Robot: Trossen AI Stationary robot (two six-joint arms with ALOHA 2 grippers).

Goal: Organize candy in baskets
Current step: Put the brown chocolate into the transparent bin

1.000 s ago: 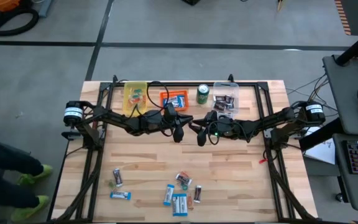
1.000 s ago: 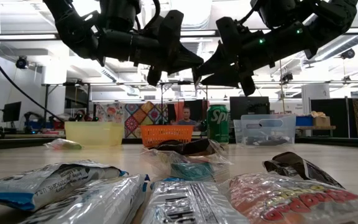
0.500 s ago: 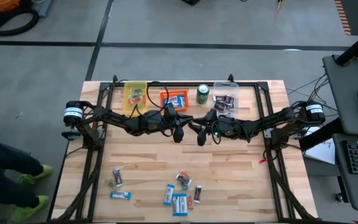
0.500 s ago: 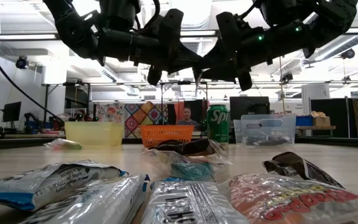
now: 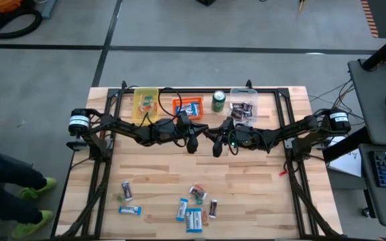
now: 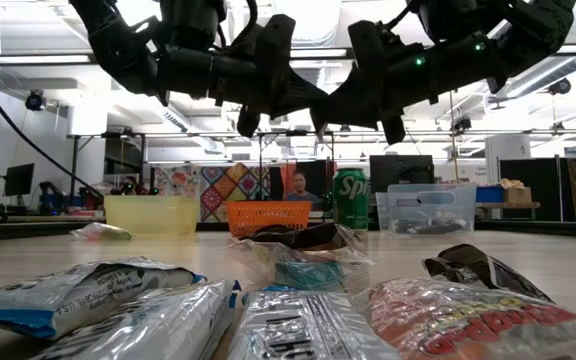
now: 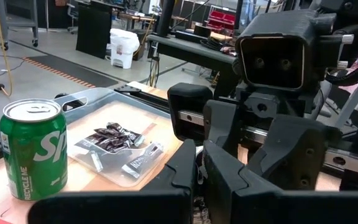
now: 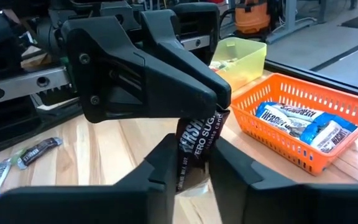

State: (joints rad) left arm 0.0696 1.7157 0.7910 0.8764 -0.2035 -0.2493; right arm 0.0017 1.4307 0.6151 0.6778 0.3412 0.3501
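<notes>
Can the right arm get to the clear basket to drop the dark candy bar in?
Probably yes. The right gripper meets the left gripper over mid-table, both pinching the dark candy bar. The clear basket sits close behind it with an open top. The left gripper would have to let go first.

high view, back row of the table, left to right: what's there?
Translucent yellow plastic bin → orange plastic basket holding blue-and-white bars → green soda can → clear plastic bin holding dark mini bars.
</notes>
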